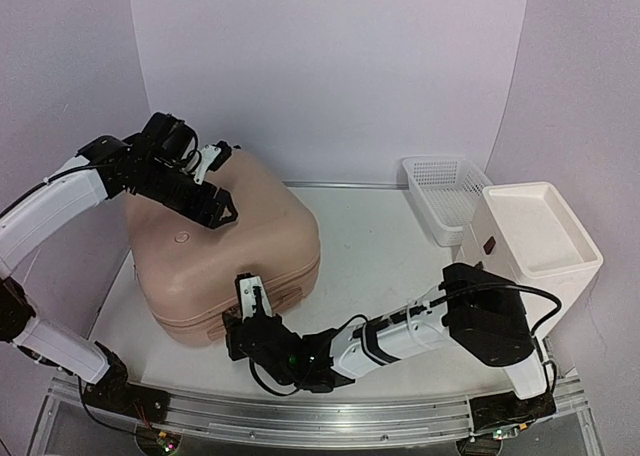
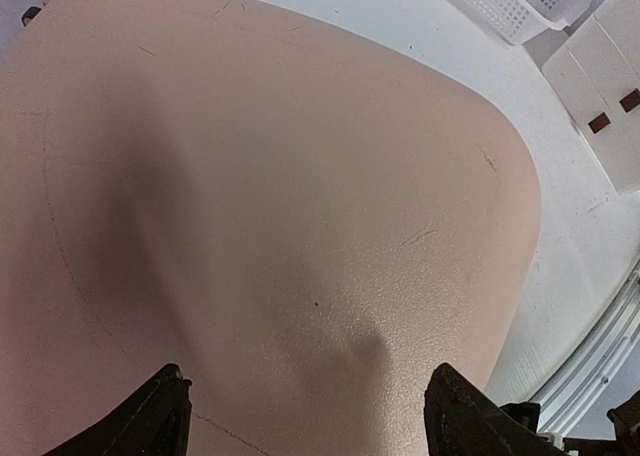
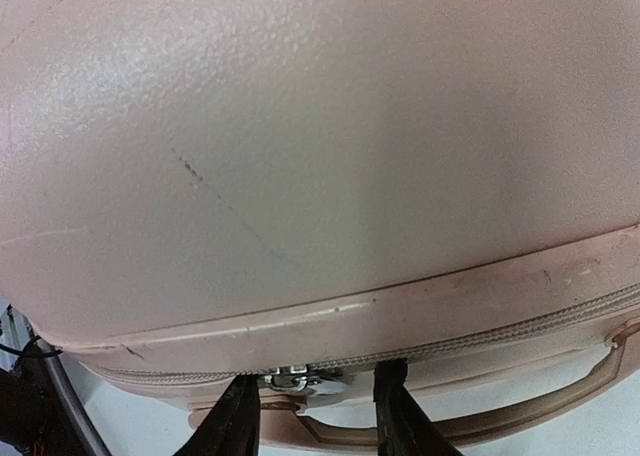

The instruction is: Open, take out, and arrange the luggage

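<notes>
Two-fingered, the right end effector (image 3: pixel 315 408) is straddling (spread, not pinching) the small metal zipper pull (image 3: pixel 290 379) on the pale pink hard-shell suitcase (image 1: pixel 235 251). The left end effector (image 2: pixel 308 416) is sitting spread over its shell. Unzipping is only beginning, and next it is probably calling for pinching and dragging the pull.

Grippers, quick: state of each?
Left gripper: open, over pale pink hard-shell suitcase.
Right gripper: around small metal zipper pull; grip cannot be told.

place: robot lab test cell
evidence: plain white backdrop walls (image 1: pixel 330 66), white tabletop (image 1: pixel 370 241), grooved aluminium mounting rail (image 1: pixel 320 413) along near edge
</notes>
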You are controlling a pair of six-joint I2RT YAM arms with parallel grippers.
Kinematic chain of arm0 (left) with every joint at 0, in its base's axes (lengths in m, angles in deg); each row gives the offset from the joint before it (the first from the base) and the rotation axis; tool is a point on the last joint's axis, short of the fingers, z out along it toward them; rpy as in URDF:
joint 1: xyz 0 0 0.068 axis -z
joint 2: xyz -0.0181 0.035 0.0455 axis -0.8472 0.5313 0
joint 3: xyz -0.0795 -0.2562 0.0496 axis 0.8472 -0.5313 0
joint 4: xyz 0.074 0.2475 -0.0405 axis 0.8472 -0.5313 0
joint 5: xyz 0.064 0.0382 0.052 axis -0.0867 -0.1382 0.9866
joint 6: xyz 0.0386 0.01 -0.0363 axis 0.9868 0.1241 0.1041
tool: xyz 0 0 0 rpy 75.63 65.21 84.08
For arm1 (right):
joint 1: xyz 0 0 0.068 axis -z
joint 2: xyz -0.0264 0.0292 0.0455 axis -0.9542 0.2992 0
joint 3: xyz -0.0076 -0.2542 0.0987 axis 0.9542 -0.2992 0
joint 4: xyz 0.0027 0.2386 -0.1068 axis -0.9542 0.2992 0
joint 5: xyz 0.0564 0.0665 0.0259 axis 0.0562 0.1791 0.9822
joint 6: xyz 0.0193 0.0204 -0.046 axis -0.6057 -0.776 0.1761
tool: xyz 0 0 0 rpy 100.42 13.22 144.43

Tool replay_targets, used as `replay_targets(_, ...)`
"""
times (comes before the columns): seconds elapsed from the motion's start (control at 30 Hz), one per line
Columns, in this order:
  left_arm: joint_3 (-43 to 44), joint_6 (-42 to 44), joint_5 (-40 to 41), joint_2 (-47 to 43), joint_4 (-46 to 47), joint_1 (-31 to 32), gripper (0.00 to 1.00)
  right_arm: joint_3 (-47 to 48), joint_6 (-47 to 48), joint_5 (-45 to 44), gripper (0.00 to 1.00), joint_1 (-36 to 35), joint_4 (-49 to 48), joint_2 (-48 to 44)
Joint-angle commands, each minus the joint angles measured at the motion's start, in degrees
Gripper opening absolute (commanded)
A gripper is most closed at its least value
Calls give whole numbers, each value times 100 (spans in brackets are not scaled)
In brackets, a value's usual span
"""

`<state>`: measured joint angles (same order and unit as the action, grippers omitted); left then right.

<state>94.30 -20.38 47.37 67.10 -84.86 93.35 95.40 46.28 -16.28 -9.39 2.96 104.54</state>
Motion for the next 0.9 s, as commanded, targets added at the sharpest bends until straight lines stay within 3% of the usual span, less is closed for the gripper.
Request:
replay_targets(0.0,-20,-38,70,-241,275,-46,81,512,20,-352,37,74,302,275)
replay_targets(0.13,76,-43,-101,-173,329,-55,81,776,196,-470,50,59,448,451)
replay_targets(0.47,306,21,-594,-34,473,-55,81,539,1027,-812,0,59,9,310)
replay_targets(0.63,907,212,-1580,594,655,-50,80,362,1489,-395,0,59,-232,206)
replay_targets(0.87,2640,505,-2162,2528,911,84,72,113,1837,-98,0,58,-150,-5)
